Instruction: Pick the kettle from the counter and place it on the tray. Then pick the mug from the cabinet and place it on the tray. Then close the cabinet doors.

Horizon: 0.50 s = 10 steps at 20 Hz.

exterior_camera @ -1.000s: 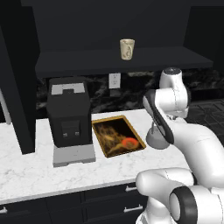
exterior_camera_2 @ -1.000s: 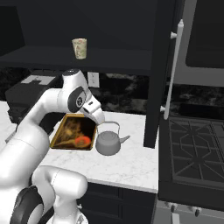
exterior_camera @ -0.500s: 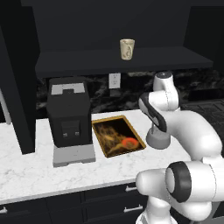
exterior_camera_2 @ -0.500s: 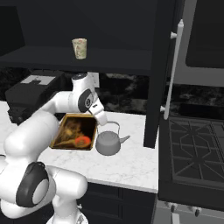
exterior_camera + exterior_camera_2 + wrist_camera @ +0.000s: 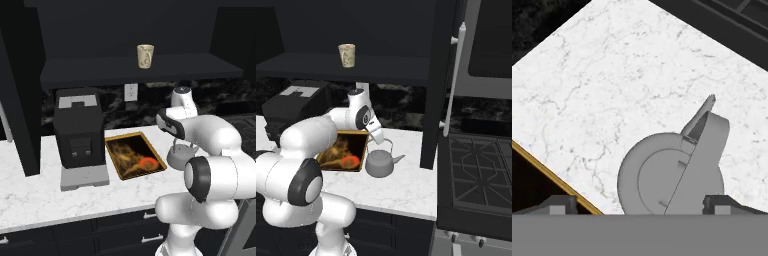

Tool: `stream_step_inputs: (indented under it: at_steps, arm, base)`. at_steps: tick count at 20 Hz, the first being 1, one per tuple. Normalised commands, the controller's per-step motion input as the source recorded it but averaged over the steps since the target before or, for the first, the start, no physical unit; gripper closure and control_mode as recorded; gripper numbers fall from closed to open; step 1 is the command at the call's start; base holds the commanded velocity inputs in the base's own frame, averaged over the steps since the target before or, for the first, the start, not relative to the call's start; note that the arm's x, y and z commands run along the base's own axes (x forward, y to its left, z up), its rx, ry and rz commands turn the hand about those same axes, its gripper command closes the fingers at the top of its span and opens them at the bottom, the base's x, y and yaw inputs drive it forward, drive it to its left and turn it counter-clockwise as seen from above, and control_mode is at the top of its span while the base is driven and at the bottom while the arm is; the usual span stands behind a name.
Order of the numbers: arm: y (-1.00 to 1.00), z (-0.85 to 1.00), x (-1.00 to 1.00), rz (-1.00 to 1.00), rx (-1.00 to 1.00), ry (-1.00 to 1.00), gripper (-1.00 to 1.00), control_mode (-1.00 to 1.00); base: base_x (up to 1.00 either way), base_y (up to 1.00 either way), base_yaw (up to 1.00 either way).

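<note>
The grey kettle (image 5: 380, 163) stands on the white marble counter (image 5: 406, 185), just right of the gold-rimmed tray (image 5: 358, 156). My gripper (image 5: 377, 139) hangs open directly above the kettle's wire handle. In the hand view the kettle (image 5: 662, 175) lies between the two fingertips (image 5: 559, 202), with nothing gripped. From the left base view my arm hides part of the kettle (image 5: 176, 156), and the tray (image 5: 134, 155) lies to its left. The cream mug (image 5: 145, 55) stands on the shelf of the open black cabinet (image 5: 140, 67). One cabinet door (image 5: 443, 75) stands open on the right.
A big black coffee machine (image 5: 79, 132) stands left of the tray. A dark stove (image 5: 481, 170) adjoins the counter's right end. The other open door (image 5: 20, 100) rises at the far left. Dark drawers (image 5: 115, 230) run below the counter.
The arm's elbow has swung round toward the front. The hand has shifted slightly right and down over the kettle. The jaws remain wide.
</note>
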Motion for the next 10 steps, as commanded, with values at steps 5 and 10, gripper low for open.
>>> stream_step_inputs:
  at_steps: [5,10]
  arm:
    - [-0.12,-0.14,0.28,0.00,0.00,0.03,-1.00,-1.00]
    - [-0.14,-0.22,0.03,0.00,0.00,0.08,-1.00,-1.00]
  base:
    - [0.00,0.00,0.00]
    - [0.00,0.00,0.00]
